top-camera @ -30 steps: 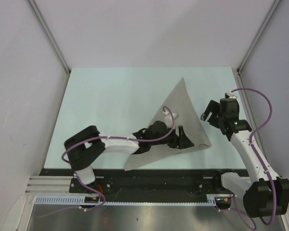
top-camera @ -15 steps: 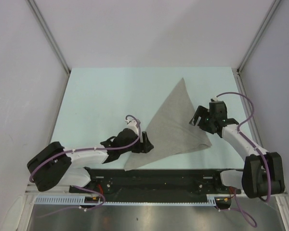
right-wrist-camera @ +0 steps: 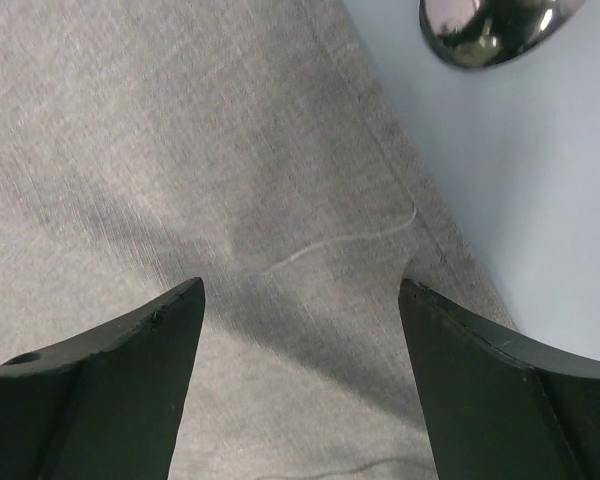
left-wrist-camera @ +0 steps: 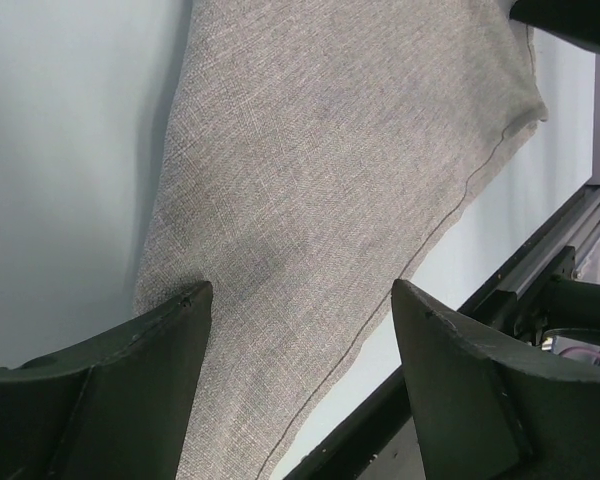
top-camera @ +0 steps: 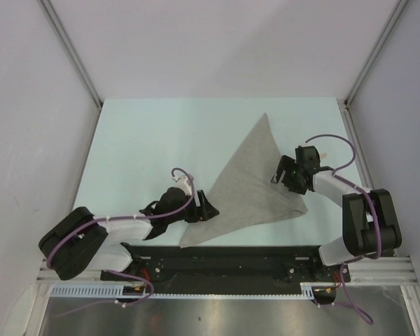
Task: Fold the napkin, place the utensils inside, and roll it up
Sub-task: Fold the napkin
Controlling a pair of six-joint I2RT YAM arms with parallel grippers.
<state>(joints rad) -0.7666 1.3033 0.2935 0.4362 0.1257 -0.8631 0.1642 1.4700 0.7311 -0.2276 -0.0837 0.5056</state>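
Shiny utensil (right wrist view)

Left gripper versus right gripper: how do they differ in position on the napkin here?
The left gripper sits at the napkin's left edge, near its front corner; the right gripper hangs over the right edge, farther back. A shiny metal utensil lies just beyond the right gripper; none shows by the left gripper. Both are open and hold nothing.
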